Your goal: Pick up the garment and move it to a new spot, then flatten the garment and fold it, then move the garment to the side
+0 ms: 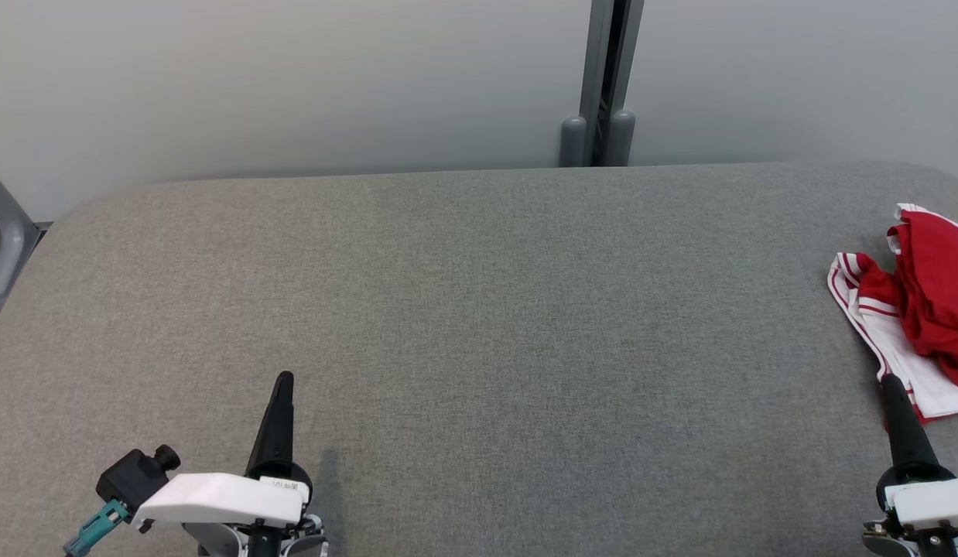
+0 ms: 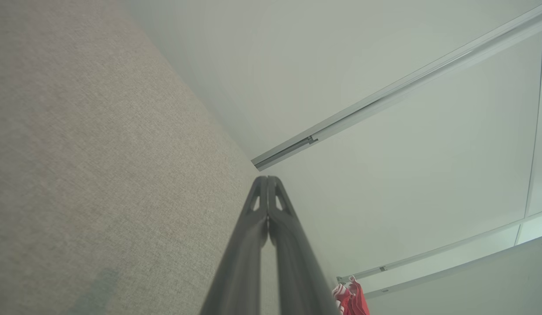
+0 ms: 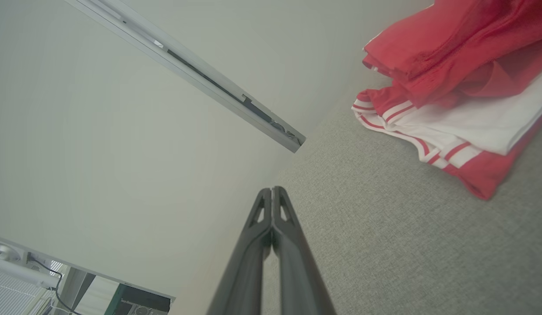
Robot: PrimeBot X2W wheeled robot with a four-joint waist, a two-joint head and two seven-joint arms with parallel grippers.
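The garment (image 1: 920,302) is a loosely folded red and white piece with striped trim, lying at the right edge of the grey table (image 1: 479,309). In the right wrist view the garment (image 3: 455,83) lies at the upper right, beyond the fingertips. My right gripper (image 1: 889,381) is shut and empty at the lower right, its tip at the near edge of the cloth; whether it touches is unclear. My left gripper (image 1: 284,377) is shut and empty at the lower left, far from the cloth. A small part of the garment (image 2: 352,299) shows at the bottom of the left wrist view.
A pale wall runs behind the table, with a grey vertical post (image 1: 603,85) at the back centre-right. A grey metal frame part (image 1: 3,247) stands at the far left edge. The cloth-covered table top stretches wide between the two grippers.
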